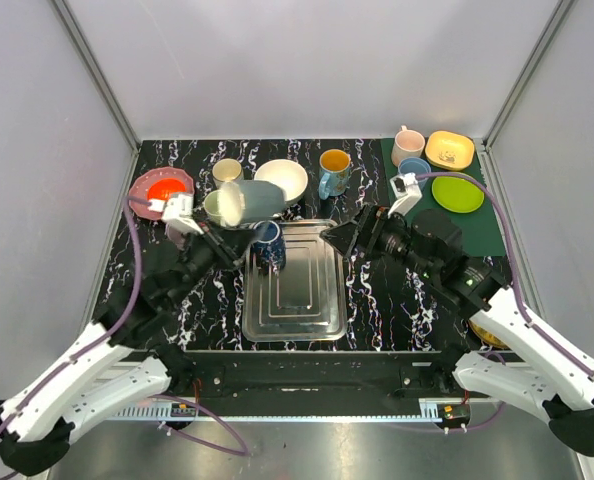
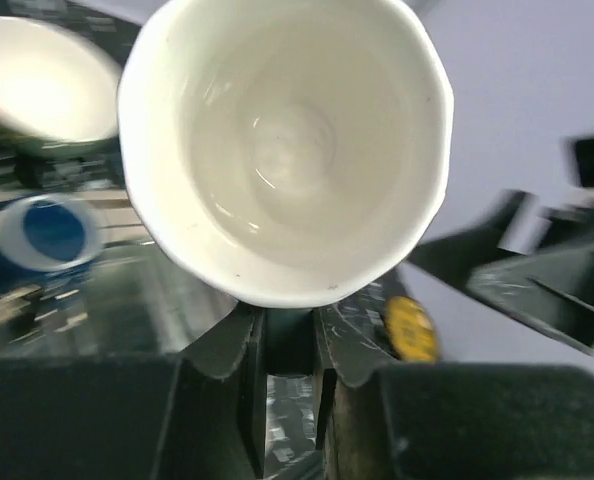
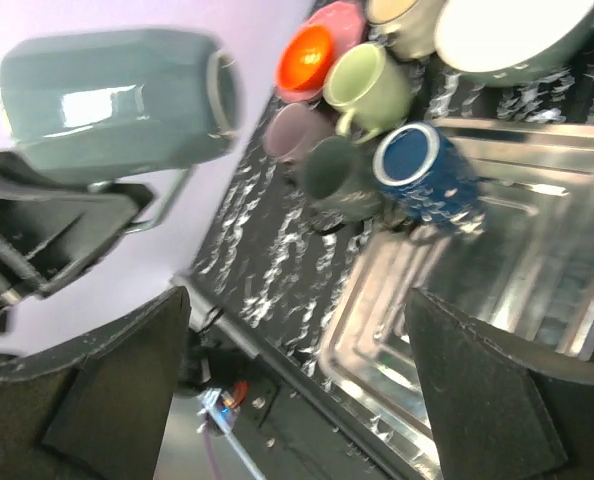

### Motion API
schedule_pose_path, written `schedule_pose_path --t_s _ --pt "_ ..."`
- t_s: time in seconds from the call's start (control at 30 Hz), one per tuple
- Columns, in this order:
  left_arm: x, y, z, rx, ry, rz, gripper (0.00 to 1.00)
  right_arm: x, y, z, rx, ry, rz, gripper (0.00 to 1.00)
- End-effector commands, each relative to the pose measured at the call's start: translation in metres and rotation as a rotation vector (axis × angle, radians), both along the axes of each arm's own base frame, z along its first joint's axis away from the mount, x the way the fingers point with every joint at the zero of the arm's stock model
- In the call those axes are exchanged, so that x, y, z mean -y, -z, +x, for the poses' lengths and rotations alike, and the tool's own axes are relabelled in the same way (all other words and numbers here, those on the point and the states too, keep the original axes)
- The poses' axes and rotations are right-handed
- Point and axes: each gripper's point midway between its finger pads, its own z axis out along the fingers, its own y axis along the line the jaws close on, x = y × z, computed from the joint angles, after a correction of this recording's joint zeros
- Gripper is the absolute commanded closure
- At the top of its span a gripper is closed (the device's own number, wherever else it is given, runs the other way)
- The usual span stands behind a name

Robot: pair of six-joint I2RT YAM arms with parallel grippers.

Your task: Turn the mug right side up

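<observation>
A grey-blue mug with a white inside is held in the air over the table's back left, lying on its side with its mouth toward my left wrist. My left gripper is shut on the mug's dark handle, which sits between the two fingers. In the right wrist view the mug hangs at the upper left. My right gripper is open and empty above the back right corner of the metal tray; its fingers stand wide apart.
A blue speckled mug stands at the tray's back left corner. Behind are a red bowl on a pink plate, a cream mug, a white bowl and a blue mug. The back right holds a pink mug, a yellow bowl and a green plate.
</observation>
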Motion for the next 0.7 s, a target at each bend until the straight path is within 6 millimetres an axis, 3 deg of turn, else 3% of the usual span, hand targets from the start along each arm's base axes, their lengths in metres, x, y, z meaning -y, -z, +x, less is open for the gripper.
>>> schedule_pose_path --t_s 0.0,0.03,0.07,0.1,0.4,0.47,0.5,0.53,0.6,0.67 --pt "-0.126 0.028 0.007 -0.093 -0.511 0.345 1.00 0.041 0.025 0.016 -0.009 0.178 -0.222 0.06" --pt "-0.140 0.024 0.005 -0.107 -0.561 0.383 1.00 0.043 0.029 0.018 -0.008 0.193 -0.233 0.07" --pt "-0.162 0.039 -0.002 -0.166 -0.632 0.480 1.00 0.044 0.029 0.018 -0.003 0.196 -0.232 0.07" --pt "-0.173 0.042 -0.004 -0.188 -0.674 0.513 1.00 0.045 0.030 0.017 -0.004 0.195 -0.231 0.07" --pt "-0.242 0.047 -0.012 -0.294 -0.932 0.683 1.00 0.034 0.042 0.012 -0.004 0.138 -0.208 0.08" --pt "-0.241 0.058 -0.002 -0.336 -0.902 0.708 1.00 0.032 0.047 0.012 -0.009 0.127 -0.202 0.08" --pt "-0.255 0.072 0.000 -0.401 -0.944 0.707 1.00 0.031 0.046 0.011 -0.007 0.120 -0.197 0.08" --pt "-0.245 0.087 0.007 -0.449 -0.875 0.681 1.00 0.030 0.049 0.011 -0.011 0.117 -0.201 0.08" --pt "-0.255 0.110 0.017 -0.525 -0.895 0.640 1.00 0.029 0.050 0.010 -0.011 0.107 -0.205 0.08" --pt "-0.252 0.119 0.030 -0.539 -0.877 0.578 1.00 0.030 0.050 0.009 -0.004 0.104 -0.212 0.08"
